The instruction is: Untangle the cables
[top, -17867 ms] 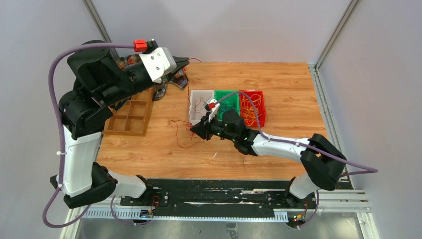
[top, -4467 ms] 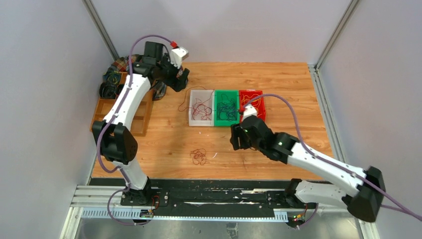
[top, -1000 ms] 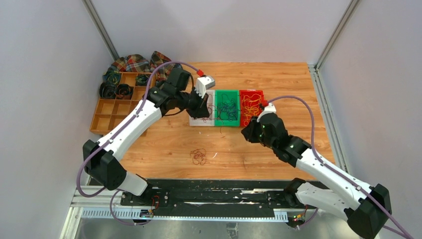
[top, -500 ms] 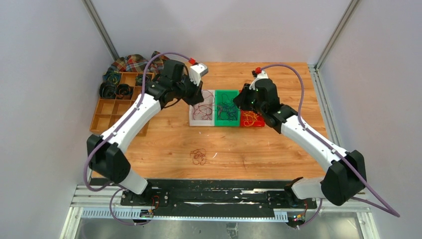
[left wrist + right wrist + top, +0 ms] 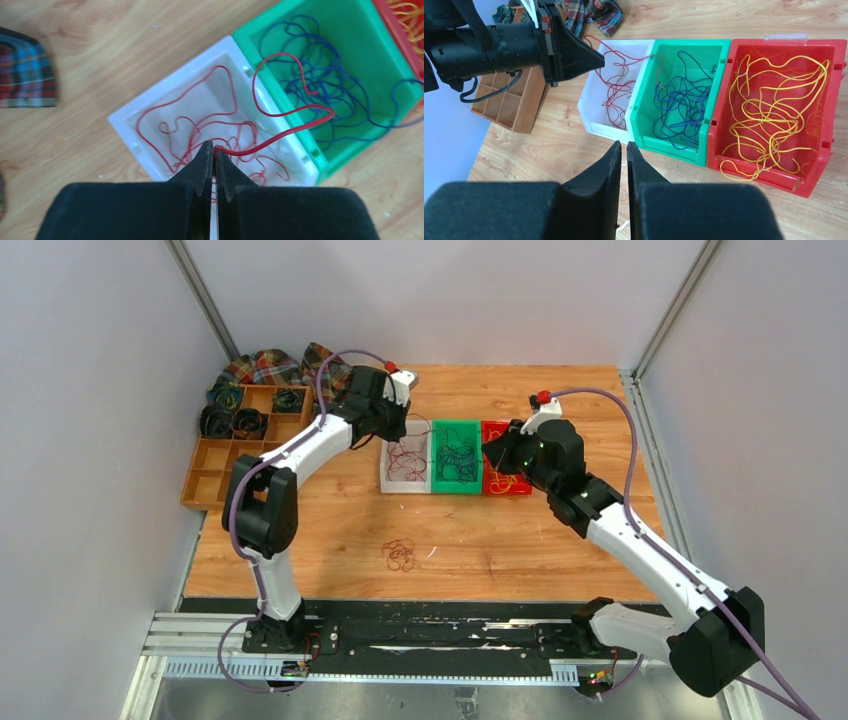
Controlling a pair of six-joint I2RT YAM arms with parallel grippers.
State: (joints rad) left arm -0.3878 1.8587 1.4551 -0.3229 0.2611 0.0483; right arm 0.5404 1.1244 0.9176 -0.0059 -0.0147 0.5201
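Bins sit side by side on the bench [image 5: 320, 525] in the overhead view: a white bin [image 5: 385, 480] on the left, a green bin [image 5: 437, 486] in the middle and a red bin [image 5: 522, 486] on the right, their walls touching. My left hand [image 5: 398, 427] hangs over the far left corner of the white bin, and my right hand [image 5: 497, 448] hovers above the line where green meets red. A small red tangle [image 5: 399, 555] lies alone on the bare wood, well apart from the bins and nearer to me. At the far left stand a wooden tray [image 5: 215, 480] with dark rolls [image 5: 222, 421] in its far compartments, and a plaid cloth [image 5: 270, 366] behind it. From my left wrist, my fingers are pressed together and pinch one red cable [image 5: 280, 137] partway along. It runs out to the right, crosses the wall between white and green, and curls in a loop above the blue cables [image 5: 330, 75] in the green bin. Below my fingertips the other red cables [image 5: 170, 127] lie loose in the white bin. From my right wrist, my fingers are closed on each other with only a thin slit between them and nothing in it. Beneath them each bin holds one colour, with the yellow cables [image 5: 774, 112] spread across the red bin, and my left hand shows at the upper left beside the white bin.
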